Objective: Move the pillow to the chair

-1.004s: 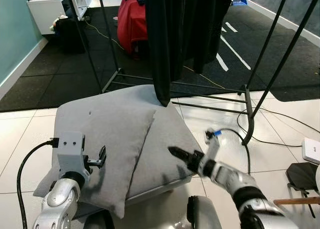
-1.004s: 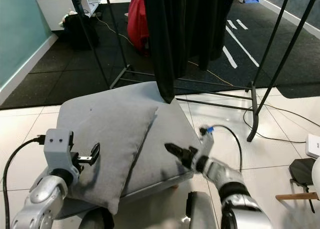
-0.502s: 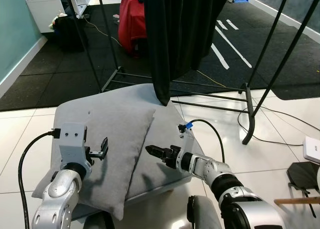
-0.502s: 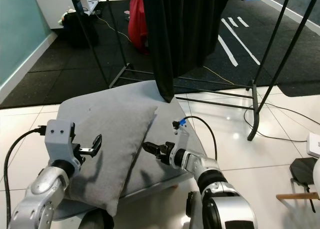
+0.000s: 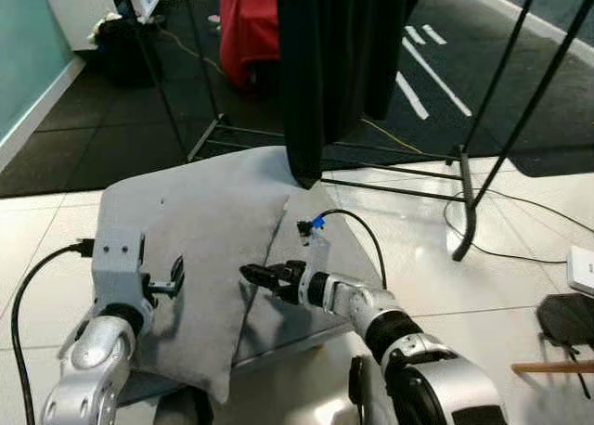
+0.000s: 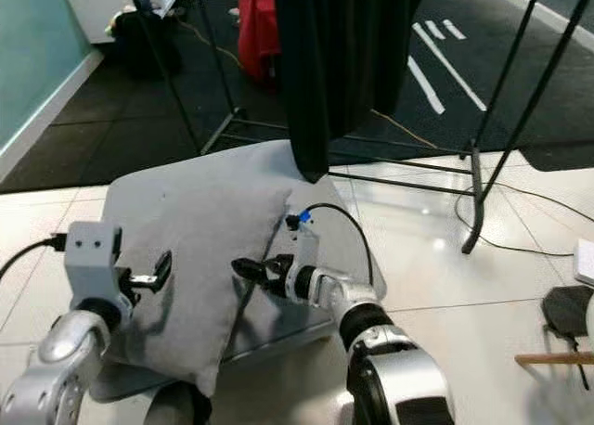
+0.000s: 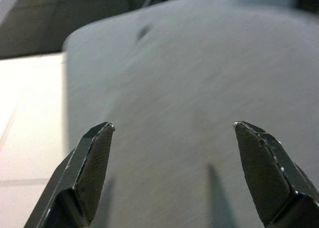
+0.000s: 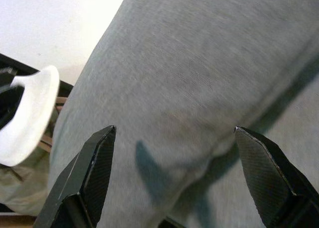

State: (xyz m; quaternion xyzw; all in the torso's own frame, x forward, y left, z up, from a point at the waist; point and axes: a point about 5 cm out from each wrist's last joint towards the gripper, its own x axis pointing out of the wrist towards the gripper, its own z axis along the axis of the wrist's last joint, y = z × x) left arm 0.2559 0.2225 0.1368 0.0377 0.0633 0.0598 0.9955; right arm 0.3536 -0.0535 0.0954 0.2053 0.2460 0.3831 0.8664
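A grey pillow [image 5: 200, 258] lies on the grey cushioned chair seat [image 5: 320, 249] right in front of me. My left gripper [image 5: 174, 278] hovers open over the pillow's left part; the left wrist view shows the pillow [image 7: 189, 88] spread between its parted fingers [image 7: 92, 163]. My right gripper [image 5: 258, 276] reaches in from the right, open, its tips at the pillow's right edge. In the right wrist view the pillow [image 8: 189, 73] and its edge fold lie between the spread fingers [image 8: 264, 173].
A black garment [image 5: 339, 63] hangs from a black metal rack [image 5: 506, 119] just behind the seat. A red bag [image 5: 246, 31] and white shelving [image 5: 83, 3] stand on the dark mat beyond. Cables [image 5: 520, 202] and a white box [image 5: 580, 269] lie on the tiles at the right.
My right gripper has swept left across the seat to the pillow's right edge. The left gripper has barely moved. The camera has tilted slightly.
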